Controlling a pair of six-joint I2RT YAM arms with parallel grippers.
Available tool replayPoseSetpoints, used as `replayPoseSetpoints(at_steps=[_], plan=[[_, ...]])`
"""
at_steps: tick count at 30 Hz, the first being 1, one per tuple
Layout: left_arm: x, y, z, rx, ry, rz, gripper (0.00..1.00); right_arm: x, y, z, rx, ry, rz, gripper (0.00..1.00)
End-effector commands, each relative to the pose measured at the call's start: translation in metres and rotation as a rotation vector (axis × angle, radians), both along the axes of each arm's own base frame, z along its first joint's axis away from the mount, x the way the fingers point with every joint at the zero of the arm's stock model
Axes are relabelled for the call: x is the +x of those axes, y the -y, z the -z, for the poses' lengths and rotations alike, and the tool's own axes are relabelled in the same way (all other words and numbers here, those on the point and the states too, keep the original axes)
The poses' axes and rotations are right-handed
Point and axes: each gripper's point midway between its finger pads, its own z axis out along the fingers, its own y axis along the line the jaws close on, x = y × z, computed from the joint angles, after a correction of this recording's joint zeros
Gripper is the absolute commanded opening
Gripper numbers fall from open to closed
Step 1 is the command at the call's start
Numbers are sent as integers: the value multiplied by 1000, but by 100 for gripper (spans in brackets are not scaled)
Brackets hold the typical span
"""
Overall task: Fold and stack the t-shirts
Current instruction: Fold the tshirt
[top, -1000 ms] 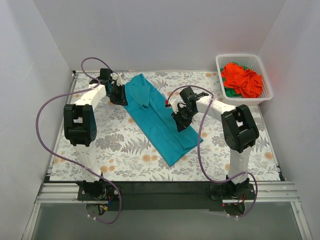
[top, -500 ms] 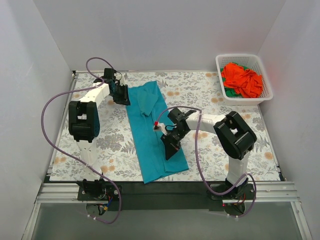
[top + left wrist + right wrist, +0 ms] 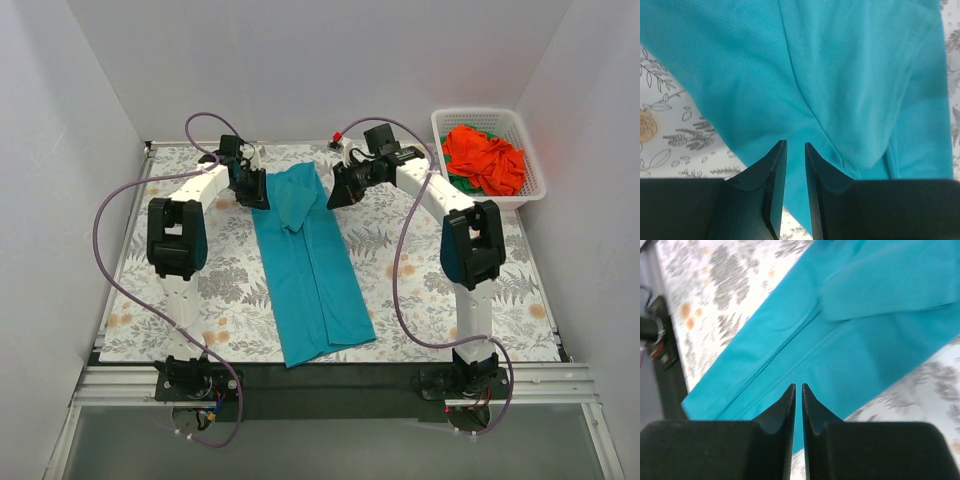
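Note:
The teal-blue t-shirt (image 3: 312,275) lies folded into a long strip down the middle of the table, with a sleeve flap near its top. My left gripper (image 3: 257,192) sits at the strip's upper left edge, its jaws nearly together on the cloth (image 3: 840,75). In the left wrist view the gripper (image 3: 795,144) has teal cloth in its narrow gap. My right gripper (image 3: 335,195) is beside the strip's upper right edge, shut and empty. In the right wrist view it (image 3: 798,386) hangs above the shirt (image 3: 850,340). The orange-red t-shirt (image 3: 487,160) and a green one (image 3: 458,185) lie crumpled in the basket.
The white lattice basket (image 3: 440,128) stands at the back right corner. The table has a floral cloth (image 3: 220,290). White walls close in the left, back and right sides. Purple cables loop from both arms.
The shirt swung from a diagonal to lie straight down the table. My right gripper let go of its lower part and moved up to the top right edge. My left gripper shifted slightly right.

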Motion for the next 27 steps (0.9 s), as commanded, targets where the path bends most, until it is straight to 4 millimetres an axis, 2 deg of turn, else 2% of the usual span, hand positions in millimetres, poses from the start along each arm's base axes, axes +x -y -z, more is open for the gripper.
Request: replayPoseSetpoints(at_steps=[1, 6, 9, 10, 13, 15, 16, 19, 20, 21, 22, 23, 24, 26, 27], plan=[[14, -2, 2, 33, 21, -11, 20, 34, -10, 29, -76, -5, 81, 14], [24, 5, 28, 62, -12, 29, 23, 56, -7, 34, -88, 16, 144, 14], [37, 16, 43, 71, -10, 51, 23, 61, -2, 40, -100, 21, 176, 14], [48, 20, 47, 68, 3, 56, 23, 63, 2, 38, -99, 25, 190, 14], [63, 40, 49, 50, 36, 86, 23, 63, 12, 44, -111, 18, 217, 14], [80, 54, 44, 33, 85, 99, 23, 64, 20, 49, -123, 14, 238, 14], [87, 58, 39, 27, 108, 94, 25, 67, 25, 48, -123, 15, 250, 14], [110, 58, 6, 21, 217, 53, 29, 75, 32, 48, -123, 17, 273, 14], [110, 56, -15, 20, 253, 44, 30, 76, 31, 47, -120, 22, 276, 14], [109, 54, -23, 20, 273, 39, 31, 79, 32, 45, -117, 28, 279, 14], [113, 55, -40, 11, 326, 35, 31, 82, 34, 45, -117, 30, 285, 14], [112, 54, -53, 5, 351, 33, 34, 83, 32, 44, -115, 30, 285, 14], [104, 51, -73, -4, 375, 28, 37, 84, 32, 43, -111, 30, 288, 14], [97, 50, -89, -17, 400, 31, 41, 84, 31, 41, -100, 19, 289, 15], [87, 47, -100, -19, 406, 35, 42, 83, 30, 42, -99, 13, 289, 15]])
